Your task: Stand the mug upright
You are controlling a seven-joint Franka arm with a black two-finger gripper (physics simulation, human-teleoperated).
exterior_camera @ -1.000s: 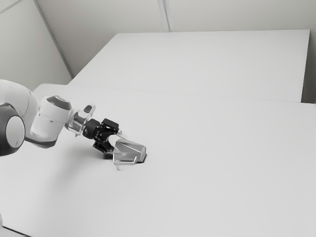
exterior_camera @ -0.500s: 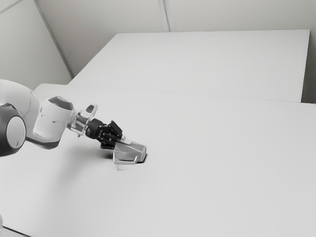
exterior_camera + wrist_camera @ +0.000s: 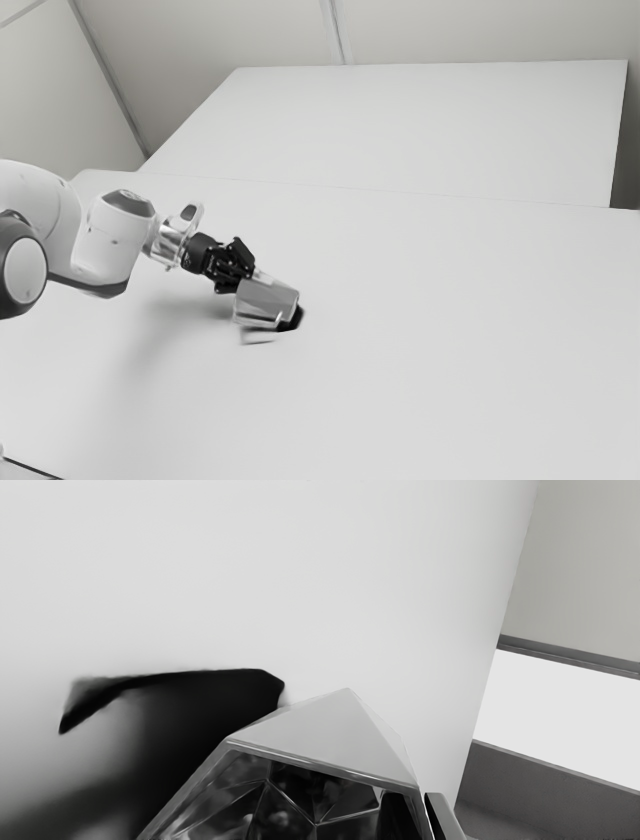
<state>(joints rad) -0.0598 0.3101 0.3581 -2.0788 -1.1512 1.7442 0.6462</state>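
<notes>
Compared with the earlier frame, the mug [image 3: 268, 300] has risen slightly, with more dark shadow showing beneath it, and the gripper [image 3: 251, 282] has moved up with it. It is well in from the far edge of the table [image 3: 450, 350], tilted on its side (mouth towards the hand). The jaws are clamped on its wall: one finger [image 3: 398, 816] inside the mug, the other [image 3: 446, 816] outside.

mug [image 3: 320, 740] (dark, faceted inside), wall pinched between fingers [image 3: 259, 274]; black shadow [image 3: 215, 700] on pale table [image 3: 280, 580]
</notes>
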